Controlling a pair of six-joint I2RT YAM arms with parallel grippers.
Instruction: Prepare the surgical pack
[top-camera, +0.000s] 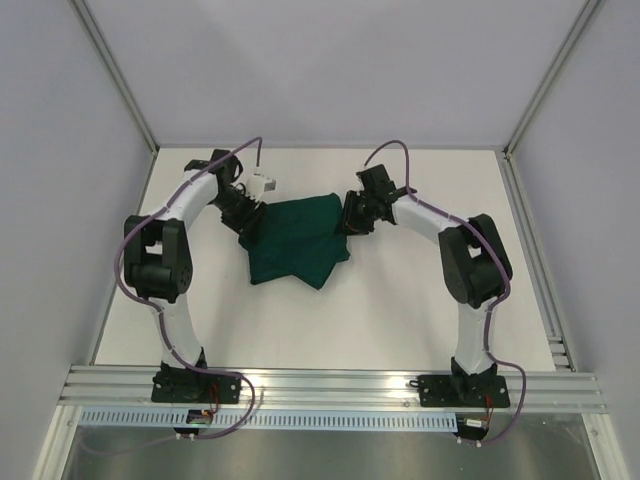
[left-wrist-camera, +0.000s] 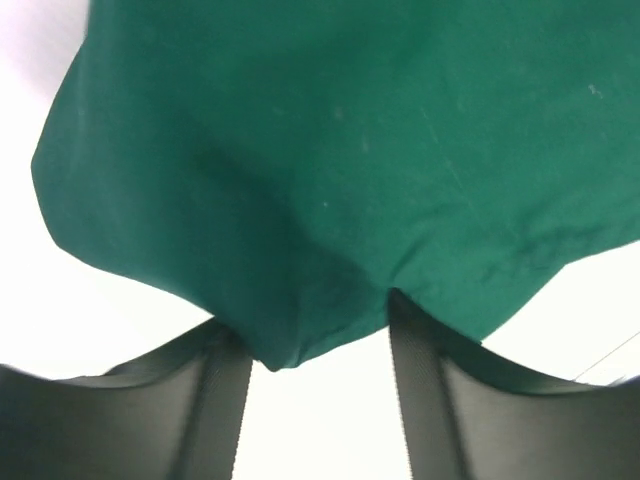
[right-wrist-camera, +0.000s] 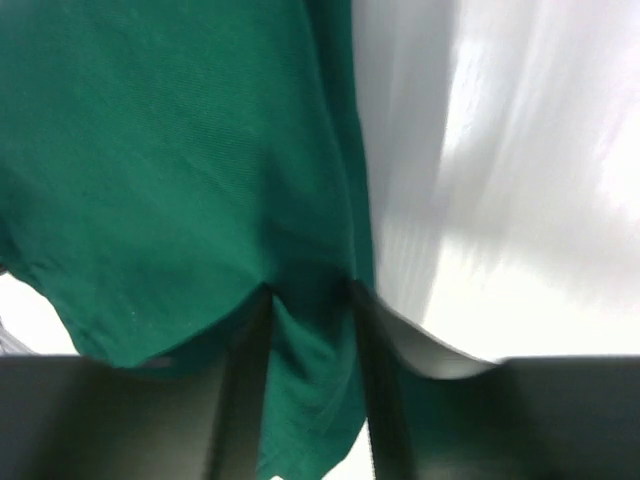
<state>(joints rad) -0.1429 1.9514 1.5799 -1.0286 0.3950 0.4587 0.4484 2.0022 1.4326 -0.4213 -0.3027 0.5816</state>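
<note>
dark green drape (top-camera: 295, 242) sits rumpled mid table (top-camera: 400, 310); left gripper (top-camera: 247, 218) at its far left corner, fingers (left-wrist-camera: 225, 400) spread apart, a fold hanging loose between them; right gripper (top-camera: 350, 213) at the middle of the right edge, cloth filling the gap (can't tell if it's actually pinched)

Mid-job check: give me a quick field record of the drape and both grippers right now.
drape: dark green, bunched and partly folded, lying on the table toward its far middle
left gripper: at the drape's far left corner; jaws apart, cloth edge hanging at the fingers, gap mostly bare
right gripper: at the middle of the drape's right edge; cloth fills the gap between the fingers; cannot tell if it grips
tray, instruments, gauze: not in view
</note>
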